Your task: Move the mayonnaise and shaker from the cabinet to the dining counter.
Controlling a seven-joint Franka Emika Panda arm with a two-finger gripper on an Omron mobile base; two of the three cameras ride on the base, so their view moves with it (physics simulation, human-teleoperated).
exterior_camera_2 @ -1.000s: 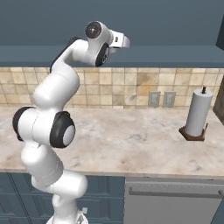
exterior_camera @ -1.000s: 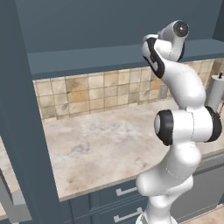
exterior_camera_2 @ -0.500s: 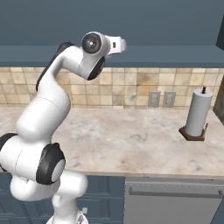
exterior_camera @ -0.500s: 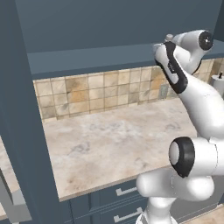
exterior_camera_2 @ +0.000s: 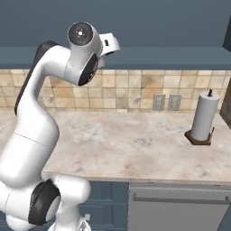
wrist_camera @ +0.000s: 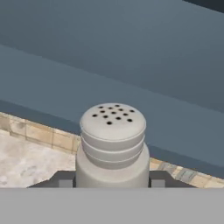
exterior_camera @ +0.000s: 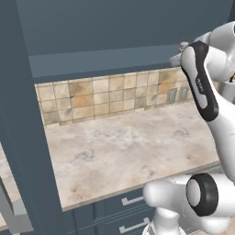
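The hand view shows the pale grey shaker upright, its holed top facing the camera, clamped between the two dark fingertips of the tool, before blue-grey cabinet panels. The right base view adds a paper towel roll standing on the marble-look surface. The left base view shows drawers beneath that surface.
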